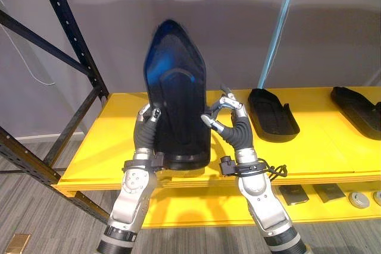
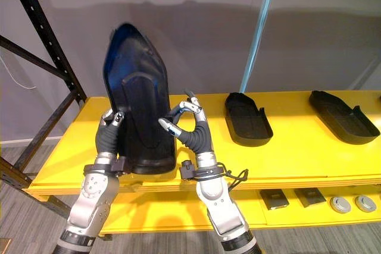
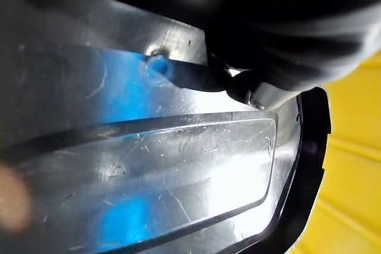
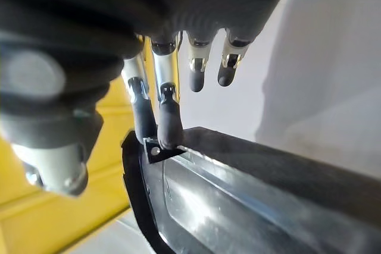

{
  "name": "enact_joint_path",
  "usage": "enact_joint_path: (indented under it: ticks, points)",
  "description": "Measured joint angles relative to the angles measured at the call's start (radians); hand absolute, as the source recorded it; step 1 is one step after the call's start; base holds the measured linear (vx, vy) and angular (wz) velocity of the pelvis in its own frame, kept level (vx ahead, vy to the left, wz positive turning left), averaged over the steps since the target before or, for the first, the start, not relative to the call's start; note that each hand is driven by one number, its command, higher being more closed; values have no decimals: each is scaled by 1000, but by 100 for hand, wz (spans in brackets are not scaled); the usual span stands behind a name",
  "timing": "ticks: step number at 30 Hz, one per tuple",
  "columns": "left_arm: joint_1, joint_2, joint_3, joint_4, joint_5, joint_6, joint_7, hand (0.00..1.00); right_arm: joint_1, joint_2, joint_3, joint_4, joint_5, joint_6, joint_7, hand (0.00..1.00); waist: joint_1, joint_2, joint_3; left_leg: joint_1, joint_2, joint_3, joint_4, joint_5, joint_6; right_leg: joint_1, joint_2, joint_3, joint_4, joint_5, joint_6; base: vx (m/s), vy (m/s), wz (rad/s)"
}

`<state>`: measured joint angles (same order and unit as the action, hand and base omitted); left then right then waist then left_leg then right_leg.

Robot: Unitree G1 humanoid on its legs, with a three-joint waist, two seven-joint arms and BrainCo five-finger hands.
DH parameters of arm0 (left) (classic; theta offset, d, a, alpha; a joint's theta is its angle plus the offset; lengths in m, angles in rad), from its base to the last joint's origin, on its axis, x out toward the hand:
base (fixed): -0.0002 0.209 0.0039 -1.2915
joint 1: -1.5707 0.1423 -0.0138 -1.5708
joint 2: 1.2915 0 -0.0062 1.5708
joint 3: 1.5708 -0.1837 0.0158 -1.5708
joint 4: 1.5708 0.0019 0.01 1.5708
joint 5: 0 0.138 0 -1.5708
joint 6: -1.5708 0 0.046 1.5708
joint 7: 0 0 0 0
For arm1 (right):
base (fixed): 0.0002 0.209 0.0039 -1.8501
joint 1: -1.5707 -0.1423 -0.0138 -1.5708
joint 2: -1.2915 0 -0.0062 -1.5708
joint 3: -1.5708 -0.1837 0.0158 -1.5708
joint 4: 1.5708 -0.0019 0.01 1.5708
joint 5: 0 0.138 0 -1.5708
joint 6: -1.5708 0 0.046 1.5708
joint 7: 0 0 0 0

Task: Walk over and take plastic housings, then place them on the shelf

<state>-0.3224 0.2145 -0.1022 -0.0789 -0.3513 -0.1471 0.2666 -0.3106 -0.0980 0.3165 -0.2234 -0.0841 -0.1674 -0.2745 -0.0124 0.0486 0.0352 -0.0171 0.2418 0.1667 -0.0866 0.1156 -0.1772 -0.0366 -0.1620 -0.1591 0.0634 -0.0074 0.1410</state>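
A large dark glossy plastic housing [image 1: 175, 99] is held upright in the air at the yellow shelf [image 1: 107, 147]. My left hand [image 1: 144, 132] grips its left rim, thumb on the front face and fingers behind. My right hand [image 1: 235, 126] is at its right rim with curled fingers; in the right wrist view two fingertips [image 4: 168, 132] press on the housing's rim [image 4: 238, 194] while the others hang just off it. The left wrist view shows the housing's scratched face [image 3: 178, 165] very close.
Two more dark housings [image 1: 272, 114] [image 1: 357, 108] lie flat on the shelf to the right. Small dark and round parts [image 1: 294, 193] [image 1: 359, 199] sit on the lower yellow level. A black rack upright [image 1: 71, 34] stands at the left and a light blue post [image 1: 277, 28] behind the shelf.
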Motion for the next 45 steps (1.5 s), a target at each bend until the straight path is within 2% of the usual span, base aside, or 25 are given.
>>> enact_joint_path:
  ticks: [4,9,14,16,19,20,22,26,29,33,34,37,45]
  points:
    - [-30,7,71,47,-1,-13,33,100,0,11,-110,-32,95,-15,1,0,-7,1,4,-6,1,18,0,2,1,-15,1,13,-3,2,1,-41,13,-8]
    - [-53,58,118,102,-10,-16,44,100,2,0,-246,-131,201,-72,0,0,-24,1,14,-26,2,29,0,5,2,-44,3,27,-5,12,2,-6,9,-8]
    - [-122,175,168,168,-10,-16,45,100,99,-58,-459,-218,241,-96,2,0,-31,2,54,-48,2,49,0,8,2,-83,5,49,-2,21,0,-9,8,-14]
    - [-170,267,208,230,-12,-16,29,100,198,-63,-558,-240,252,-106,2,0,-37,3,88,-76,4,62,0,14,4,-123,9,69,-2,34,-2,-35,3,-19]
    - [-189,365,224,301,-19,-14,3,100,326,-51,-569,-243,260,-111,15,0,-56,4,122,-103,4,74,0,20,7,-158,11,80,1,40,-3,-43,4,-17]
    - [-198,414,225,343,-21,-12,-8,100,376,-35,-567,-245,258,-111,30,0,-57,4,147,-105,3,88,0,20,7,-178,11,98,10,42,-4,-33,5,-24]
    - [-216,463,225,400,-21,-7,-31,100,427,-19,-557,-252,257,-111,38,0,-56,3,164,-113,3,101,0,20,7,-201,13,115,18,42,-4,-37,4,-26]
    - [-323,599,189,596,-78,5,-62,100,519,-2,-498,-272,234,-111,62,0,-58,-1,218,-127,2,113,0,22,10,-232,14,130,35,42,-4,-23,0,-12]
    - [-364,670,157,682,-99,6,-84,100,524,0,-468,-272,210,-111,66,0,-55,-3,248,-128,0,123,1,21,10,-242,14,142,37,42,-3,-14,10,-9]
    - [-381,705,132,773,-101,18,-118,100,522,-2,-465,-272,191,-111,70,0,-53,-6,262,-139,0,134,4,21,10,-258,15,151,37,42,-3,5,16,-7]
    - [-389,712,117,812,-101,25,-122,0,519,-2,-463,-272,191,-111,70,0,-54,-6,272,-139,0,136,6,21,10,-258,16,154,37,42,-3,13,11,-6]
    - [-394,713,114,877,-100,47,-127,0,512,-2,-452,-272,187,-111,70,0,-56,-9,291,-139,3,145,15,21,10,-261,19,166,37,42,-3,6,7,-8]
    - [-449,731,103,914,-95,46,-141,0,510,-1,-440,-271,172,-111,79,0,-57,-13,308,-142,5,166,24,21,10,-280,22,182,55,39,-1,-16,9,-6]
